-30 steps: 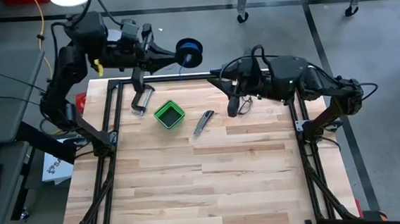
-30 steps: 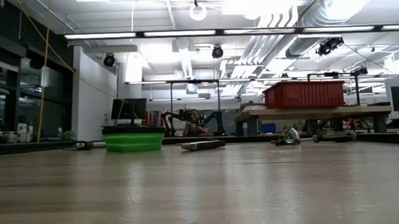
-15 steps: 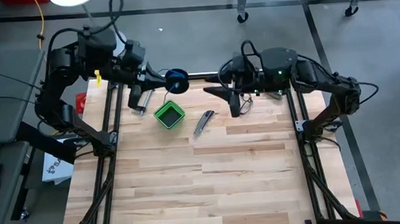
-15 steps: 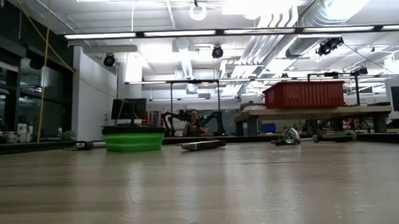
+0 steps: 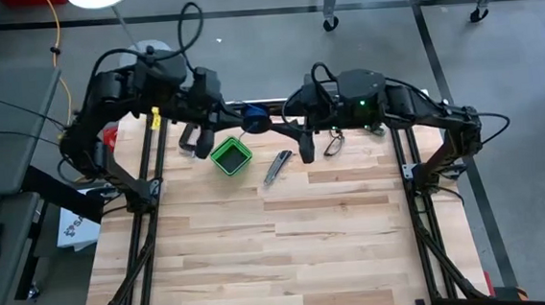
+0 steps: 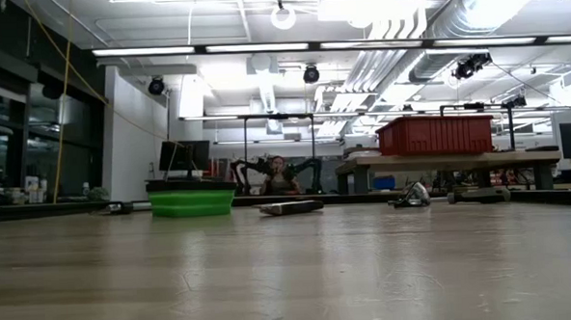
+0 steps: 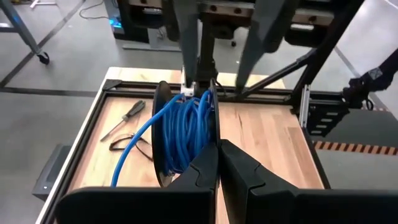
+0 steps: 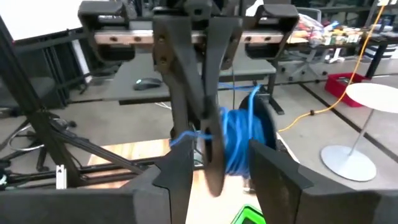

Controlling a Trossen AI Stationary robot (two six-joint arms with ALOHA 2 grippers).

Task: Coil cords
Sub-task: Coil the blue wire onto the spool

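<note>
A dark spool (image 5: 256,122) wound with thin blue wire (image 7: 186,127) hangs above the table's far edge, with my left gripper (image 5: 238,118) shut on it. A loose loop of the wire (image 7: 124,165) sags off the spool. My right gripper (image 5: 288,130) faces it from the right, open. Its fingers (image 8: 177,177) stand either side of the spool (image 8: 233,140) and just short of it. I cannot tell whether they touch it. My left gripper pinches the rim of one dark flange (image 7: 214,134) of the spool between its two fingers. The fingers (image 8: 199,93) come from the table's left, slanting downward. The spool stands on edge, lifted clear of the table, with the wire slack on it.
A green box (image 5: 230,155) sits on the table just under the spool. A grey cutter (image 5: 276,167) lies to its right. A clamp (image 5: 193,139) lies at the far left, and a small dark tool (image 5: 334,144) under the right arm. The near half of the table (image 5: 280,258) holds nothing.
My left gripper has carried the spool from beyond the far edge down, over the far edge, and has tipped downward. My right gripper has moved toward the table's left, up to the spool.
</note>
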